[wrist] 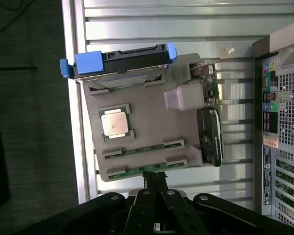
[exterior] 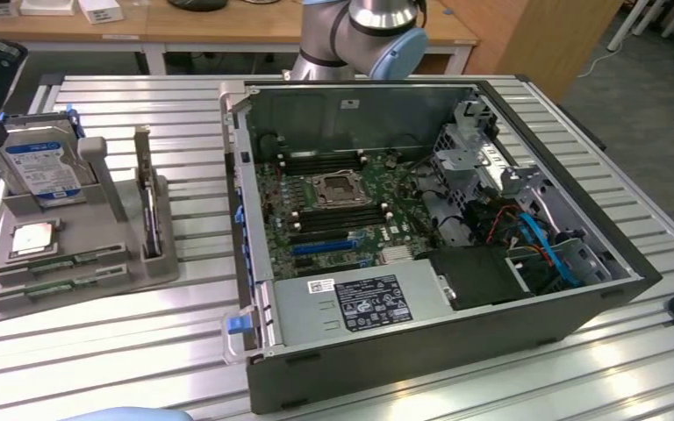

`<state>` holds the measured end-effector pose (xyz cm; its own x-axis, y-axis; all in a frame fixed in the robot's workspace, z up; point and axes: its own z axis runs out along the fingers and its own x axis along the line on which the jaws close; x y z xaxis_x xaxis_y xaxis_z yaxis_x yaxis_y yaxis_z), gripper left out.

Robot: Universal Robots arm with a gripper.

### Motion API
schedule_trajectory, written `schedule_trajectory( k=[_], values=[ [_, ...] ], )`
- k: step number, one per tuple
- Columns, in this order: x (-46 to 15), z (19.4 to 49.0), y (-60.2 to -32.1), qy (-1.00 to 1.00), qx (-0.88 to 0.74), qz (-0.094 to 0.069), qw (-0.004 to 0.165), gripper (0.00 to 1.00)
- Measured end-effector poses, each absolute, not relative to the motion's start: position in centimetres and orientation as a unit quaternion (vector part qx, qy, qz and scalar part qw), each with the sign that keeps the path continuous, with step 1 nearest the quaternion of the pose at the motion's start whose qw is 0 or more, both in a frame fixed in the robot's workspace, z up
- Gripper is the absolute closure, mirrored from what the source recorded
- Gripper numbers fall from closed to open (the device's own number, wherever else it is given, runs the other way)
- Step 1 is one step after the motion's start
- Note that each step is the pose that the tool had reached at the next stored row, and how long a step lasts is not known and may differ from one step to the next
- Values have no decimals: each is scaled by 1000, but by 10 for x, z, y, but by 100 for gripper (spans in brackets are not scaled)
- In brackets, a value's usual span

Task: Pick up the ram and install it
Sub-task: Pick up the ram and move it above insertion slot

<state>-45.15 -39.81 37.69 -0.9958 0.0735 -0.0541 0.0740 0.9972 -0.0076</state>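
Slatted table (wrist: 161, 29) below; closed hand (wrist: 156, 176) points down over ram (wrist: 130, 170).

Ram (wrist: 143, 149) lies in holder (wrist: 152, 122), beside computer case (exterior: 431, 364).

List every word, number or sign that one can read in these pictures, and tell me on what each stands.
No text can be read with certainty.
Blue-and-white label on the hard drive: print too small to read.
Black label on the power supply: too small to read.
White barcode sticker beside it: too small to read.
Red-and-white sticker on the computer case: too small to read.
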Motion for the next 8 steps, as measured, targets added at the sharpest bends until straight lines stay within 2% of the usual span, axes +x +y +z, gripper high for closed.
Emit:
schedule_trajectory(
  k=[8],
  values=[
    [-452,362,-398,999,37,-5,27,90]
  ],
)
